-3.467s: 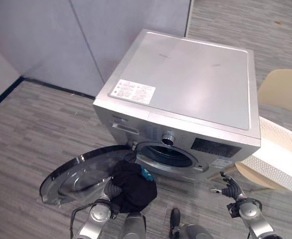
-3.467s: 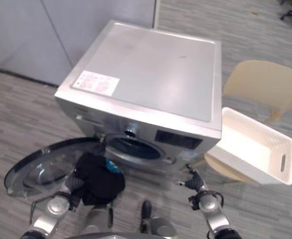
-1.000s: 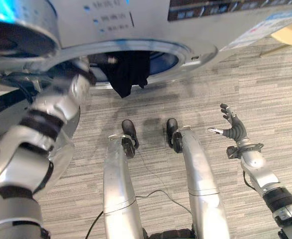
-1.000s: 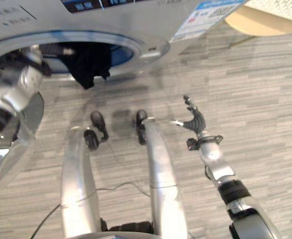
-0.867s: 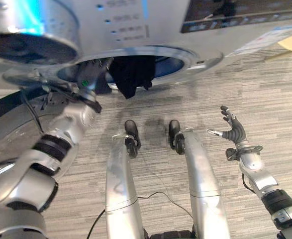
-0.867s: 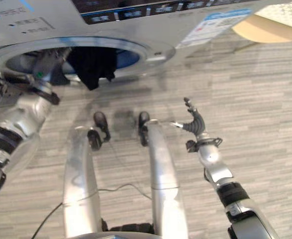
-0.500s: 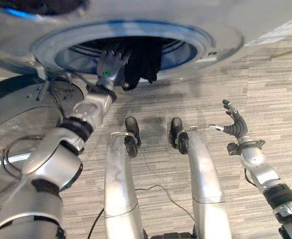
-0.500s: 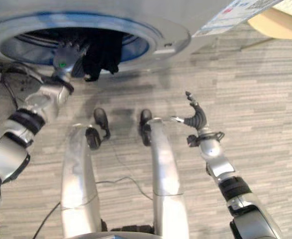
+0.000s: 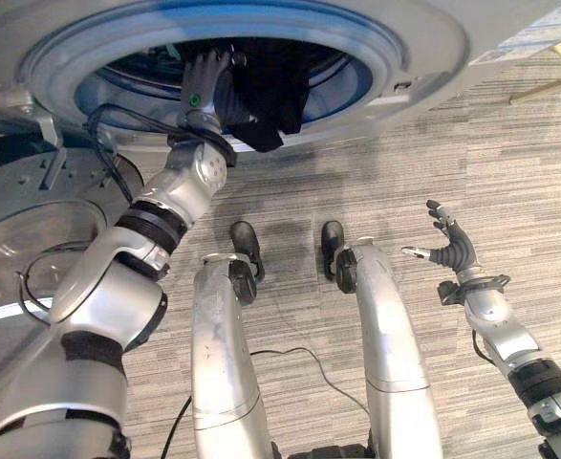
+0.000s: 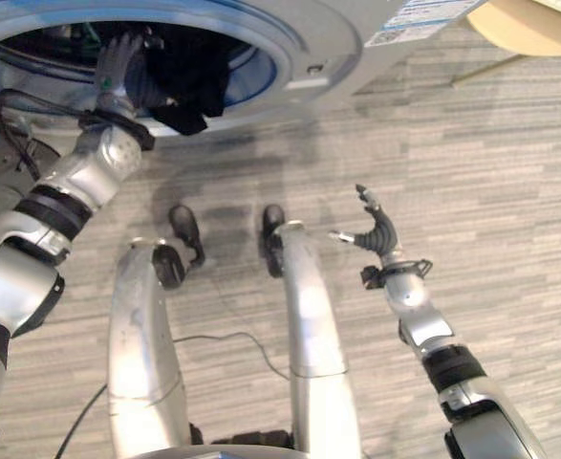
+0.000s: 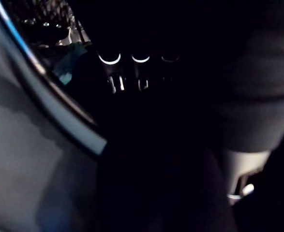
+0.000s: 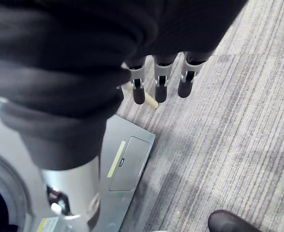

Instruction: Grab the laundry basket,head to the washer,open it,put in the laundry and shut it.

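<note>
Left wrist view is nearly black: dark laundry [image 11: 190, 96] covers most of it, a few fingers [image 11: 113, 79] catch the light deep among the folds, and whether they grip the cloth or lie loose against it I cannot tell. A strip of the drum's perforated wall shows at one corner beside the door seal.

From the head, the left hand [image 9: 204, 91] reaches up into the round opening of the washer [image 9: 423, 48], its fingertips lost in the dark behind the blue rim. The laundry [image 9: 266, 91] sits in the mouth of the drum just beside that hand, with a fold hanging over the lower lip. The washer's top is cut off by the frame. Its door [image 9: 32, 258] lies swung open on the robot's left, partly behind the left arm.

The right hand [image 10: 376, 232] hangs well apart over bare carpet [image 10: 509, 172], fingers spread and released, holding nothing, with open floor on all sides.
</note>
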`<state>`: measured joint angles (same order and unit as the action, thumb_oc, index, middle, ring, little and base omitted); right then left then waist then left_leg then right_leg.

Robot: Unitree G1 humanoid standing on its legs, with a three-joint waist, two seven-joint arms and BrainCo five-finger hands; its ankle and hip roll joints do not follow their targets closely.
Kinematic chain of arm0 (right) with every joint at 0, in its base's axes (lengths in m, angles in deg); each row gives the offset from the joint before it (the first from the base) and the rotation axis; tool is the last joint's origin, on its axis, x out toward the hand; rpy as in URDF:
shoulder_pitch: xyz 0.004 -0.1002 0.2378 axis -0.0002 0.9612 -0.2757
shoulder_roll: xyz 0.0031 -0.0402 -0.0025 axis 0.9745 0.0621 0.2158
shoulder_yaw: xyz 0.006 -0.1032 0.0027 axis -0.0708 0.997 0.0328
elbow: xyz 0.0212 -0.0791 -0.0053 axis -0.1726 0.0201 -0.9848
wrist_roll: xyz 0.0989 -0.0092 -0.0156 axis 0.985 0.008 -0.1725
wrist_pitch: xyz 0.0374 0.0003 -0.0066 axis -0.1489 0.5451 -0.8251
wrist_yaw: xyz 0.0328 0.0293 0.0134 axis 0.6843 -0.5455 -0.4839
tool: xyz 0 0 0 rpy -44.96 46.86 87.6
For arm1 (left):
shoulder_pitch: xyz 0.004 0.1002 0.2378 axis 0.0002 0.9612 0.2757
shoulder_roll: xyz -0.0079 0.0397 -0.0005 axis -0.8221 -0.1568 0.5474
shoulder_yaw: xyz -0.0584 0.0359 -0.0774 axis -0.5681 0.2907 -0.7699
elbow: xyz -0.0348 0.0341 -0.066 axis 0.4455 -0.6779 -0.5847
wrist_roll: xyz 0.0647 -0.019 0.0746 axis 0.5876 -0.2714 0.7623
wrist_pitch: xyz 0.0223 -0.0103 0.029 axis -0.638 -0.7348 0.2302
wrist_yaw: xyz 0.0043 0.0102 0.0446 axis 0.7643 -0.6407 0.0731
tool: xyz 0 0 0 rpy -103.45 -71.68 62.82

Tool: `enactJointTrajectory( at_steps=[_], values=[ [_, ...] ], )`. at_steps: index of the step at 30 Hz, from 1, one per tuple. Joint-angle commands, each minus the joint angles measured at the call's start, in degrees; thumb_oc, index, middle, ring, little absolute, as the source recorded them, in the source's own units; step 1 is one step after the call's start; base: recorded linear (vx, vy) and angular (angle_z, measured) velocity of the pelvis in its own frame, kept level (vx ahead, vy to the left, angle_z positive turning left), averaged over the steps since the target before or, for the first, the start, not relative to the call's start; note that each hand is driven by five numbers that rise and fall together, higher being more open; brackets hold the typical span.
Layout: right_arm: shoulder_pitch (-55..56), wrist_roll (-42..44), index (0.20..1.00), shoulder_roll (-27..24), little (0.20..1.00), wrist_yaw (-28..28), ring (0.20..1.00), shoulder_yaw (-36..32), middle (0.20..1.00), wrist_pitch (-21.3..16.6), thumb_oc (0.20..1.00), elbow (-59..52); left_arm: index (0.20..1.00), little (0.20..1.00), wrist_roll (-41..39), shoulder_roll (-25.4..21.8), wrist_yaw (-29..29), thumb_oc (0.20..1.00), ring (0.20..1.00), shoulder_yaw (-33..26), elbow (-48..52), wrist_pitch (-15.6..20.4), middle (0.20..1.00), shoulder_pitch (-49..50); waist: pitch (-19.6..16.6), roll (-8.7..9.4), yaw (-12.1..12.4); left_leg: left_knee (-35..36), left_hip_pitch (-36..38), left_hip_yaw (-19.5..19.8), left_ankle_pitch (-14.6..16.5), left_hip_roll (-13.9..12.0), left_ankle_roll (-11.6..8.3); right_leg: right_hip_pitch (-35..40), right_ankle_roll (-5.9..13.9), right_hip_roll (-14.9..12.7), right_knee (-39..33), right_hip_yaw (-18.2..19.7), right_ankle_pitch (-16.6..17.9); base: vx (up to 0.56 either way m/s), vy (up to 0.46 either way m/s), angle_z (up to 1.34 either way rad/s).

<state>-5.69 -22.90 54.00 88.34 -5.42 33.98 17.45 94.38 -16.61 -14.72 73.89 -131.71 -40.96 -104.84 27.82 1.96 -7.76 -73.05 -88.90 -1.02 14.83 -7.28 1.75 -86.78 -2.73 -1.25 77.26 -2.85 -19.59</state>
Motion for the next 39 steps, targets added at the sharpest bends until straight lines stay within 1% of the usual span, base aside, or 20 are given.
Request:
enactJointTrajectory(
  at_steps=[1, 4, 6, 10, 11, 14, 16, 17, 18, 19, 20, 21, 22, 24, 27, 28, 29, 31, 35, 39],
  values=[
    [3.28, -0.80, 1.000, 1.67, 1.000, 1.03, 1.000, -1.00, 1.000, 0.03, 1.000, -3.48, 0.200, 0.200, -8.94, 0.09, 0.53, 0.200, 0.200, -2.57, 3.00, 5.00, 0.200, 1.57, -2.32, -1.70, 0.50, -3.97, 1.81, 2.87, 5.51, 0.16, 1.92, 3.01, 2.57, 1.08, -7.13, 0.99, 3.22, 0.00, 0.000, 0.00],
    [3.09, -1.61, 1.000, 2.35, 1.000, 1.26, 1.000, -0.86, 1.000, 0.55, 1.000, -2.45, 0.200, 0.200, -8.96, -0.78, -1.46, 0.200, 0.200, -4.17, 3.79, 4.70, 0.200, 2.36, -2.77, -1.88, 0.60, -3.07, 2.30, 2.66, 5.41, 0.14, 1.77, 3.56, 2.54, 0.93, -7.81, 1.02, 3.17, 0.00, 0.000, 0.00],
    [2.49, -2.20, 1.000, 2.97, 1.000, 1.53, 1.000, -0.49, 1.000, 0.34, 1.000, -1.60, 0.200, 0.200, -8.14, -1.53, -4.88, 0.200, 0.200, -5.32, 0.67, 4.19, 0.200, 0.38, -3.46, -1.81, 0.52, -2.12, 2.31, 2.62, 5.19, 0.11, 1.54, 3.62, 2.68, 0.93, -8.55, 1.11, 3.30, 0.00, 0.000, 0.00],
    [2.38, -1.98, 1.000, 3.39, 1.000, 1.74, 1.000, -0.30, 1.000, -0.11, 1.000, -1.62, 0.200, 0.200, -8.46, -2.55, -7.82, 0.200, 0.200, -6.21, -1.53, 4.35, 0.200, -2.06, -4.02, -1.68, 0.32, -1.93, 2.08, 2.73, 5.10, 0.04, 1.43, 3.51, 2.72, 0.89, -8.74, 1.06, 3.32, 0.00, 0.000, 0.00],
    [2.68, -1.75, 1.000, 3.43, 1.000, 1.89, 1.000, -0.30, 1.000, -0.85, 1.000, -2.08, 0.200, 0.200, -9.42, -3.50, -10.46, 0.200, 0.200, -7.05, -2.41, 4.49, 0.200, -3.97, -4.59, -1.66, 0.18, -1.61, 1.81, 2.91, 5.01, -0.11, 1.31, 3.33, 2.81, 0.94, -8.97, 0.97, 3.30, 0.00, 0.000, 0.00],
    [2.81, -1.21, 1.000, 3.47, 1.000, 2.01, 1.000, -0.04, 1.000, -1.84, 1.000, -2.97, 0.200, 0.200, -12.18, -5.30, -14.68, 0.200, 0.200, -9.15, -3.61, 5.09, 0.200, -6.48, -5.62, -1.60, -0.03, -1.77, 1.05, 3.38, 5.10, -0.32, 1.21, 2.87, 3.00, 1.07, -8.99, 0.74, 3.26, 0.03, -0.017, -0.01],
    [2.70, -0.82, 1.000, 3.48, 1.000, 2.09, 1.000, 0.35, 1.000, -2.07, 1.000, -3.61, 0.200, 0.200, -16.31, -5.09, -17.02, 0.200, 0.200, -11.16, -5.21, 5.76, 0.200, -7.82, -6.06, -1.48, -0.30, -1.95, 0.76, 3.45, 5.19, -0.49, 1.18, 2.64, 3.01, 1.19, -8.89, 0.71, 3.31, 0.03, -0.008, -0.05],
    [2.39, -0.53, 1.000, 3.43, 1.000, 2.56, 1.000, 1.16, 1.000, -2.36, 1.000, -3.75, 0.200, 0.200, -19.28, -4.75, -20.18, 0.200, 0.200, -12.70, -5.54, 6.65, 0.200, -9.71, -6.39, -1.40, -0.58, -2.03, 0.48, 3.60, 5.24, -0.63, 1.12, 2.44, 3.08, 1.14, -8.86, 0.65, 3.35, 0.00, 0.000, 0.00],
    [2.32, -0.44, 1.000, 3.29, 1.000, 2.65, 1.000, 1.59, 1.000, -2.56, 1.000, -4.22, 0.200, 0.200, -19.64, -4.93, -21.38, 0.200, 0.200, -12.83, -5.38, 6.94, 0.200, -10.34, -6.50, -1.34, -0.75, -2.11, 0.26, 3.76, 5.21, -0.66, 1.05, 2.29, 3.11, 1.12, -8.83, 0.61, 3.34, 0.00, 0.000, 0.00],
    [2.32, -0.41, 1.000, 2.94, 1.000, 2.67, 1.000, 1.87, 1.000, -2.73, 1.000, -4.69, 0.529, 0.529, -19.41, -5.38, -22.25, 0.529, 0.529, -12.81, -4.99, 6.97, 0.529, -10.54, -6.64, -1.35, -0.83, -2.18, 0.13, 3.82, 5.22, -0.65, 1.00, 2.17, 3.13, 1.11, -8.82, 0.57, 3.35, 0.00, 0.000, 0.00],
    [2.12, -0.29, 1.000, 2.18, 1.000, 2.48, 1.000, 1.97, 1.000, -2.86, 1.000, -5.10, 1.000, 1.000, -20.78, -6.24, -20.99, 1.000, 1.000, -13.06, -4.89, 7.22, 1.000, -10.24, -6.87, -1.44, -0.94, -2.27, -0.03, 3.87, 5.18, -0.68, 0.96, 2.12, 3.24, 1.18, -8.81, 0.55, 3.41, 0.00, 0.000, 0.00],
    [2.29, -0.63, 1.000, 1.84, 1.000, 2.22, 1.000, 1.63, 1.000, -2.75, 1.000, -5.35, 1.000, 1.000, -20.26, -7.57, -18.94, 1.000, 1.000, -12.25, -4.06, 7.19, 1.000, -9.57, -7.35, -1.75, -0.94, -2.14, 0.12, 3.86, 5.14, -0.71, 0.91, 2.27, 3.26, 1.26, -8.95, 0.52, 3.40, 0.00, 0.000, 0.00],
    [2.34, -0.64, 1.000, 1.85, 1.000, 2.21, 1.000, 1.63, 1.000, -2.72, 1.000, -5.40, 1.000, 1.000, -20.26, -7.61, -18.88, 1.000, 1.000, -12.27, -4.04, 7.20, 1.000, -9.52, -7.38, -1.74, -0.95, -2.13, 0.12, 3.86, 5.14, -0.72, 0.91, 2.27, 3.26, 1.27, -8.96, 0.53, 3.41, 0.00, 0.000, 0.00],
    [2.52, -1.06, 1.000, 1.92, 1.000, 1.93, 1.000, 1.30, 1.000, -2.48, 1.000, -5.43, 1.000, 1.000, -19.47, -8.06, -16.45, 1.000, 1.000, -11.97, -3.39, 7.06, 1.000, -7.61, -7.80, -1.95, -0.82, -2.10, 0.34, 3.76, 5.10, -0.72, 0.94, 2.44, 3.26, 1.30, -8.90, 0.53, 3.31, 0.00, 0.000, 0.00],
    [2.43, -1.66, 1.000, 1.71, 1.000, 1.46, 1.000, 0.60, 1.000, -1.69, 1.000, -5.09, 1.000, 1.000, -18.83, -7.75, -10.02, 1.000, 1.000, -10.73, -3.47, 6.04, 1.000, -4.09, -8.61, -2.35, -0.66, -1.60, 1.15, 3.50, 5.02, -0.77, 0.93, 3.29, 3.17, 1.26, -9.31, 0.48, 3.12, 0.00, 0.023, -0.01],
    [2.48, -1.67, 1.000, 1.70, 1.000, 1.45, 1.000, 0.60, 1.000, -1.68, 1.000, -5.10, 1.000, 1.000, -18.85, -7.76, -9.95, 1.000, 1.000, -10.76, -3.45, 6.04, 1.000, -4.04, -8.62, -2.35, -0.65, -1.57, 1.20, 3.50, 5.02, -0.77, 0.94, 3.34, 3.17, 1.26, -9.35, 0.48, 3.12, -0.03, 0.032, 0.01],
    [2.17, -1.78, 1.000, 1.48, 1.000, 1.18, 1.000, -0.23, 1.000, -0.68, 1.000, -4.45, 1.000, 1.000, -18.09, -7.37, -4.24, 1.000, 1.000, -8.88, -2.69, 5.05, 1.000, -1.99, -9.15, -2.64, -0.41, -0.76, 2.18, 3.26, 4.94, -0.63, 0.95, 4.34, 3.11, 1.12, -9.78, 0.44, 2.85, -0.03, 0.034, 0.02],
    [1.92, -2.14, 1.000, 1.59, 1.000, 0.54, 1.000, -0.51, 1.000, 0.23, 1.000, -3.77, 1.000, 1.000, -15.53, -6.35, -0.85, 1.000, 1.000, -7.84, -1.48, 4.20, 1.000, 1.46, -9.68, -2.66, -0.09, -0.02, 3.69, 3.08, 4.89, -0.59, 1.05, 5.86, 3.09, 0.91, -10.17, 0.31, 2.55, -0.04, 0.044, 0.04],
    [1.50, -2.10, 1.000, 1.71, 1.000, -0.08, 1.000, -1.57, 1.000, 0.80, 1.000, -2.76, 1.000, 1.000, -12.59, -5.33, 2.84, 1.000, 1.000, -9.58, 3.79, 5.00, 1.000, 9.96, -10.02, -2.35, 0.82, 3.27, 9.06, 2.53, 4.76, -0.66, 1.07, 10.56, 3.23, 0.21, -12.30, 0.09, 2.02, -0.05, 0.047, 0.05],
    [2.79, -2.36, 1.000, 2.57, 1.000, -0.55, 1.000, -2.04, 1.000, 1.65, 1.000, -0.92, 1.000, 1.000, -13.85, -2.50, 5.00, 1.000, 1.000, -15.62, 10.72, 6.39, 1.000, 23.30, -9.42, -1.77, 1.94, 9.63, 17.51, 1.84, 3.77, 0.20, 0.71, 17.95, 3.40, -1.11, -16.93, -0.30, 2.17, -0.06, 0.037, 0.08]
  ],
)
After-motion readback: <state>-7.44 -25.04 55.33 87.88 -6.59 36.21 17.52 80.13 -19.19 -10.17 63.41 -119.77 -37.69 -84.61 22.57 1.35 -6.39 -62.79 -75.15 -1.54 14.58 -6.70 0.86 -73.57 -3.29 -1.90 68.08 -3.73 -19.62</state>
